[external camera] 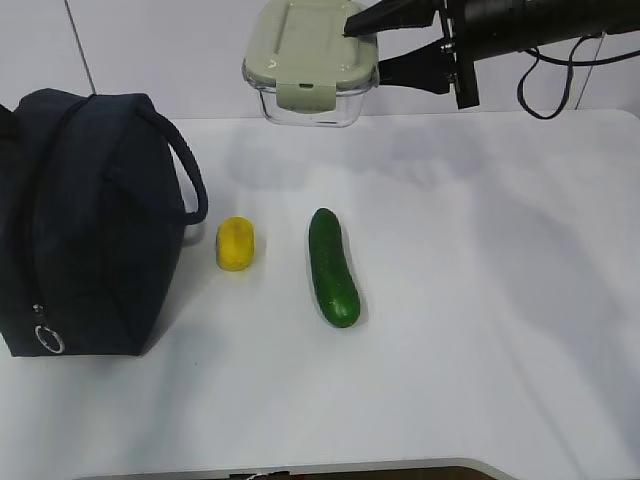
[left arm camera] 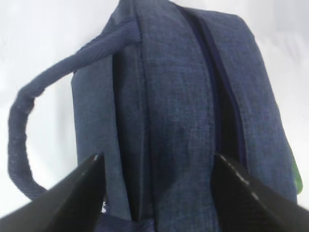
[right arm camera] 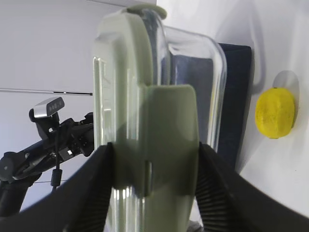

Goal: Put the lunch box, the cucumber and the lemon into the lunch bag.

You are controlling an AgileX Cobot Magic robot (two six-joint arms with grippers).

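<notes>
Two claws: right claw clamps lunch box aloft; left claw spread over lunch bag; no writing legible.

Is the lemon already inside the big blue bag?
No, the lemon lies on the white table beside the lunch bag, next to the cucumber.

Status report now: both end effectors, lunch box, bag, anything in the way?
Right end effector shut on lunch box, held above table. Left end effector open over bag. Bag zipper looks open. Lemon, cucumber on table.
</notes>
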